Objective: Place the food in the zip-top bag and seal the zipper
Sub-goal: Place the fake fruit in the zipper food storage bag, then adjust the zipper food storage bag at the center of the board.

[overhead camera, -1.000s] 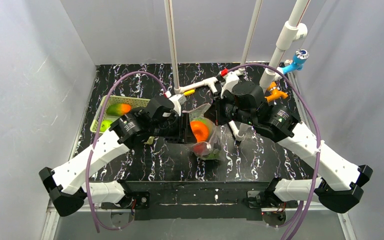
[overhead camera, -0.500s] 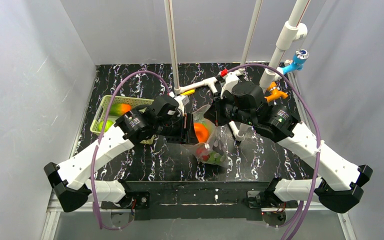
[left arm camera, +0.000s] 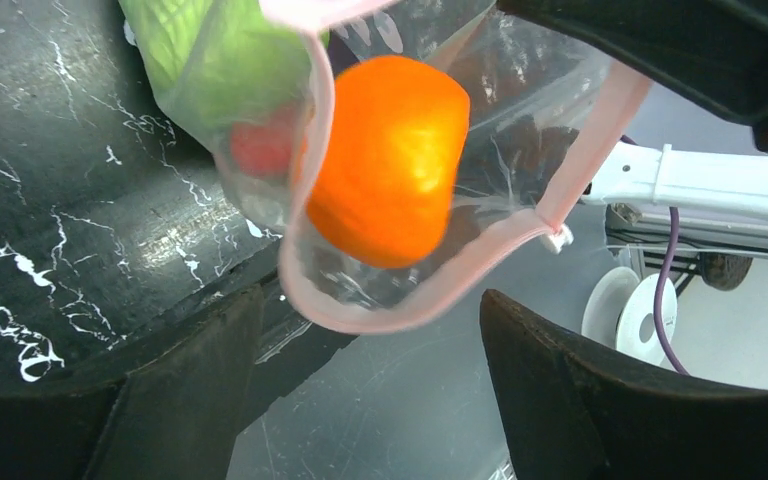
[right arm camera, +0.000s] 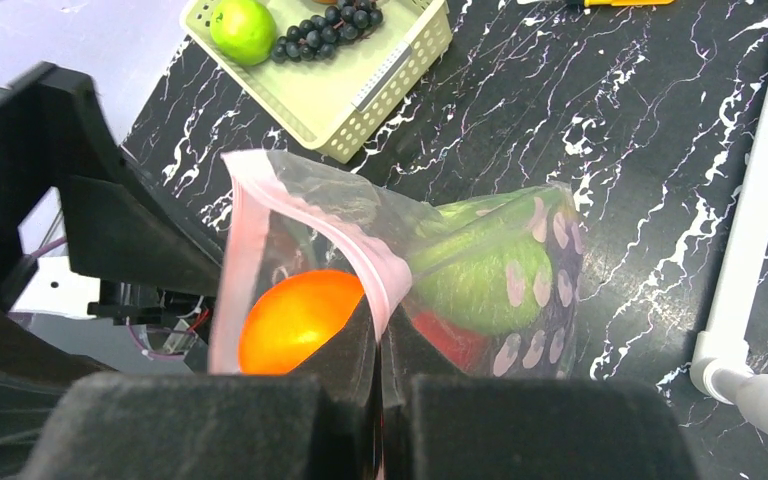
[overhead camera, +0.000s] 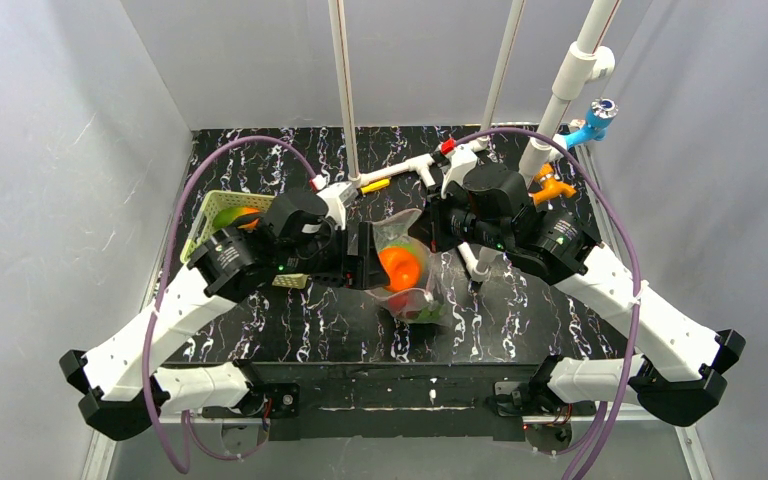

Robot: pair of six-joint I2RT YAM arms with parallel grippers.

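You are looking at a black tabletop (overhead camera: pixel 290 330) veined with white marble streaks. At centre of the right wrist view, the clear zip-top bag (right arm camera: pixel 310 200) carries a pale pink zipper (left arm camera: pixel 598 150) strip and faint pinkish oval prints on its right side. Inside you see a bright orange (left arm camera: pixel 390 160), a light green leafy piece (right arm camera: pixel 480 280) and a red piece (left arm camera: pixel 260 150). At upper left, the pale yellow-green lattice basket (right arm camera: pixel 400 60) holds a green apple (right arm camera: pixel 243 28) and dark purple grapes (right arm camera: pixel 325 30).

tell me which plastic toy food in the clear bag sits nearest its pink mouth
The round orange toy fruit, just inside the pink rim of the clear zip-top bag; the green piece and the red piece lie deeper in.
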